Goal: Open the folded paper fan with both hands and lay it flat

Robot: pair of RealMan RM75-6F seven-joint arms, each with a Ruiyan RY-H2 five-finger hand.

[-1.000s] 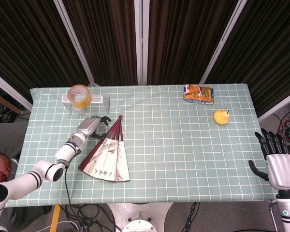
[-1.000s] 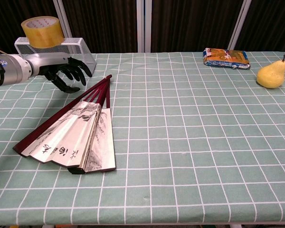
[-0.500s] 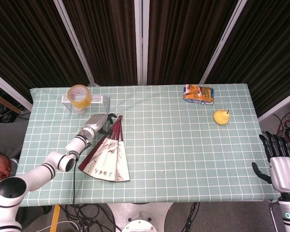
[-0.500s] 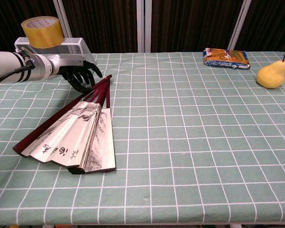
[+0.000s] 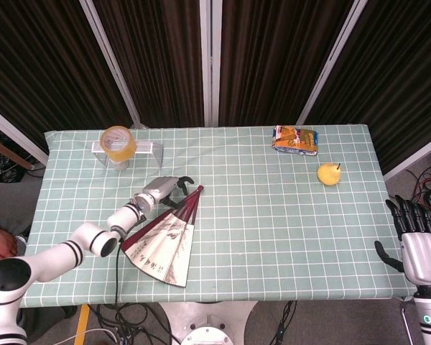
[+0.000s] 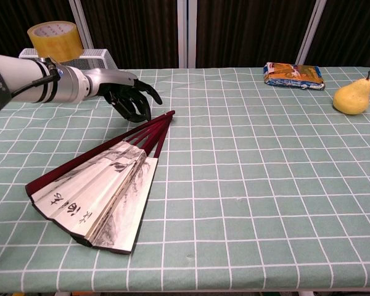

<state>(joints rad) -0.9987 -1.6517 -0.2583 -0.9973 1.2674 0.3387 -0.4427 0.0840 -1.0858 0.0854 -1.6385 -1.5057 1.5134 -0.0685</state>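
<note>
The paper fan [image 5: 164, 240] [image 6: 97, 192] lies partly spread on the green checked tablecloth [image 5: 273, 215], dark red ribs meeting at its pivot end toward the table's middle. My left hand [image 5: 169, 190] [image 6: 132, 98] hovers just left of those ribs near the pivot. Its dark fingers [image 6: 139, 110] curl downward and apart, close to or touching the outer rib and gripping nothing. My right hand [image 5: 416, 241] stands off the table's right edge with fingers pointing forward and holds nothing. It does not show in the chest view.
A yellow tape roll [image 5: 118, 141] [image 6: 55, 32] sits on a wire rack [image 5: 149, 149] [image 6: 92, 58] at the back left. A snack packet [image 5: 295, 139] [image 6: 294, 74] and a pear [image 5: 329, 173] [image 6: 351, 95] lie at the back right.
My left hand has swept right, and the fan's pivot end has swung right with it, turning the fan. My right hand sank slightly at first, then held still.
</note>
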